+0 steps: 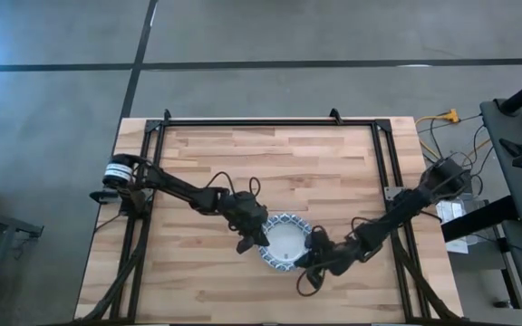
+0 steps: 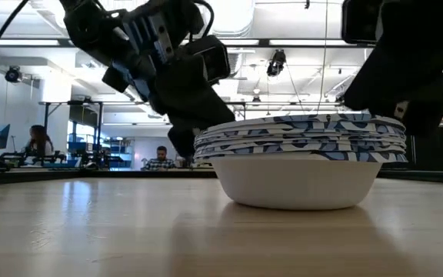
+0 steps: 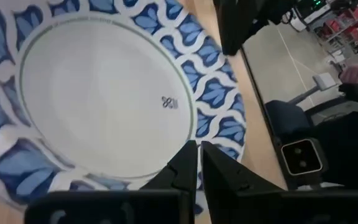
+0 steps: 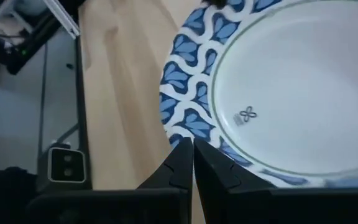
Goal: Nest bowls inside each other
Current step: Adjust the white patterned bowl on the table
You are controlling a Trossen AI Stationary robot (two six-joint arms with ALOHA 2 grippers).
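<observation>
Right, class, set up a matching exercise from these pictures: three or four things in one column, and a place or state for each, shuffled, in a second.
Things:
1. left gripper
2. right gripper
3. stack of bowls
4. table

Places or states:
A. bare wood planks, carrying the stack
B. shut, at the stack's rim on the picture-right side in the high view
C. nested together, patterned rims layered in the low view
D. shut, at the stack's rim on the picture-left side in the high view

Pairs: 1-D, 2-B, 3-C, 4-A
</observation>
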